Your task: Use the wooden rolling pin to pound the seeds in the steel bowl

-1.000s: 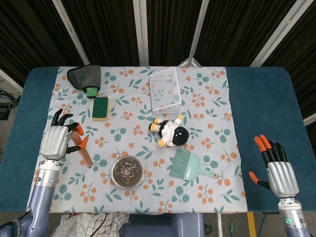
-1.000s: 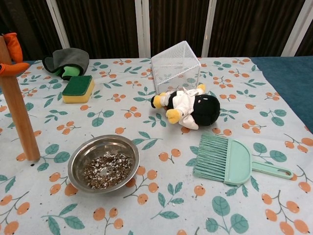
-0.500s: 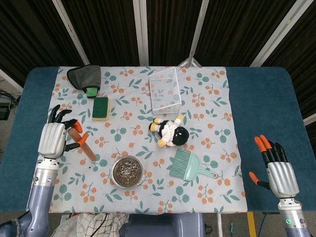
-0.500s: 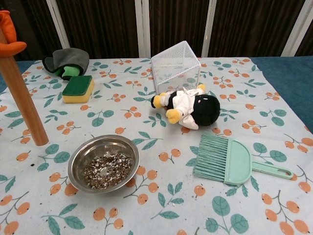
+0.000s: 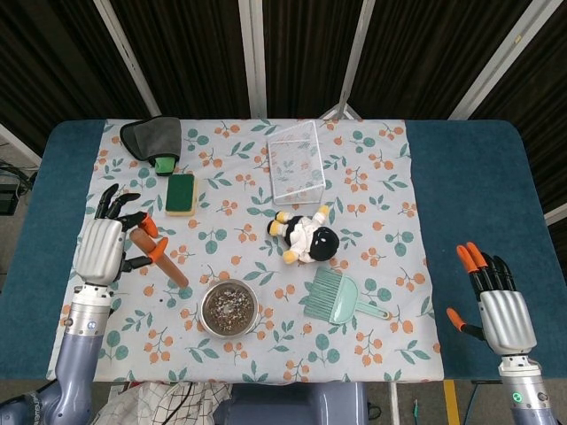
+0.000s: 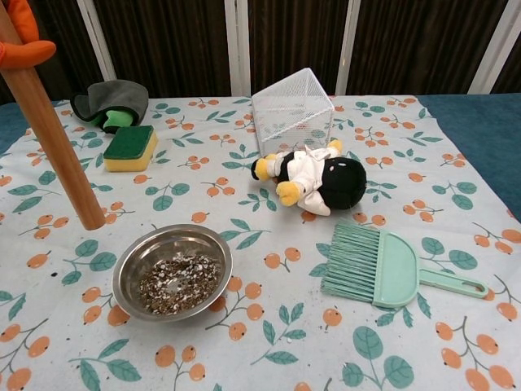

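Note:
My left hand [image 5: 104, 243] grips the wooden rolling pin [image 5: 163, 258] near its top; only orange fingertips [image 6: 29, 45] show in the chest view. The rolling pin [image 6: 59, 137] hangs tilted, its lower end above the cloth just left of and behind the steel bowl [image 6: 172, 273]. The steel bowl [image 5: 229, 307] holds a layer of crushed seeds [image 6: 177, 283] and stands near the front edge. My right hand [image 5: 498, 305] rests open over the blue table at the far right, holding nothing.
A plush doll [image 5: 306, 235] lies mid-cloth, a mint dustpan brush [image 5: 337, 297] right of the bowl. Behind are a white wire basket [image 5: 296, 163], a green-yellow sponge [image 5: 181, 194] and a grey cloth [image 5: 152, 137]. A few spilled seeds dot the cloth left of the bowl.
My left hand has lifted the rolling pin off the cloth and carried its lower end rightward, toward the bowl. The right hand has not moved.

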{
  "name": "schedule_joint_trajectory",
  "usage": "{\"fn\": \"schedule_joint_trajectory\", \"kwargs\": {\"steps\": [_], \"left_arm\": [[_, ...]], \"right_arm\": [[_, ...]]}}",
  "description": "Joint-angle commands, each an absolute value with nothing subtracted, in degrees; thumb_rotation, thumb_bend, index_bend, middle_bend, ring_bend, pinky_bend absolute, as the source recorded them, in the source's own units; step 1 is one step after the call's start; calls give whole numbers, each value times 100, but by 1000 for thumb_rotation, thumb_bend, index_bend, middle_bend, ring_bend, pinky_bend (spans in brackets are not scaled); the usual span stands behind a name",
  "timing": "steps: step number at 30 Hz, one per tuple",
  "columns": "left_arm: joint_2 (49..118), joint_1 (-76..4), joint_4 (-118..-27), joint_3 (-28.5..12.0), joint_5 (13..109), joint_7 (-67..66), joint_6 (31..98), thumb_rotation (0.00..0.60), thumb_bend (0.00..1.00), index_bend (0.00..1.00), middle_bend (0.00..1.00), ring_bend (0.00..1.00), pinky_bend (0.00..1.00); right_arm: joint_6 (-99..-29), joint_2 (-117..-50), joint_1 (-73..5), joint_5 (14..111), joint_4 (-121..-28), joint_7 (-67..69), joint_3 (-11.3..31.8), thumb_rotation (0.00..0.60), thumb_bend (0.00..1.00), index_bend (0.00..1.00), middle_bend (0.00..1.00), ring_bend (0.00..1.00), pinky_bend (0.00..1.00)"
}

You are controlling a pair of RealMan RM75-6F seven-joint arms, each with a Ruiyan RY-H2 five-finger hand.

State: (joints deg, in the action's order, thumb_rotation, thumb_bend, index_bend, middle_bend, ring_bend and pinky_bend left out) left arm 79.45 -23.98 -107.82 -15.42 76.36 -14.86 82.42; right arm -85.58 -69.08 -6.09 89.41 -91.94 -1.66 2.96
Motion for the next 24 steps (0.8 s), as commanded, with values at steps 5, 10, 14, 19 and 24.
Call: {"fn": "schedule_joint_trajectory", "kwargs": {"steps": [5, 10, 14, 19, 24], "left_arm": [[8025, -2521, -10965, -1529, 7811, -1713, 8229, 600, 887, 632, 744, 206, 51], [8140, -2607, -11084, -1477, 7917, -1933, 8198, 600, 887, 632, 744, 206, 51], [8246, -2651, -11113, -1402, 8000, -2063, 8175, 600, 885, 632, 745, 206, 51], [8483, -2732, -11029, -1264, 8182, -2203, 8120, 600, 884, 632, 745, 207, 51], [8874, -2912, -10928, -1273, 8152, -2492, 7990, 600, 885, 632, 745, 217, 51]], "right_arm": [[-8553, -6906, -614, 8939, -9195, -161, 300, 600, 269, 0, 0, 0, 0], [-8547, -6900, -617, 8935, -9199, -155, 304, 600, 269, 0, 0, 0, 0], [-8548, -6897, -617, 8938, -9203, -156, 302, 600, 269, 0, 0, 0, 0], [-8549, -6901, -614, 8939, -9202, -160, 299, 600, 269, 0, 0, 0, 0], [-8545, -6896, -615, 8930, -9204, -154, 304, 600, 268, 0, 0, 0, 0]]}}
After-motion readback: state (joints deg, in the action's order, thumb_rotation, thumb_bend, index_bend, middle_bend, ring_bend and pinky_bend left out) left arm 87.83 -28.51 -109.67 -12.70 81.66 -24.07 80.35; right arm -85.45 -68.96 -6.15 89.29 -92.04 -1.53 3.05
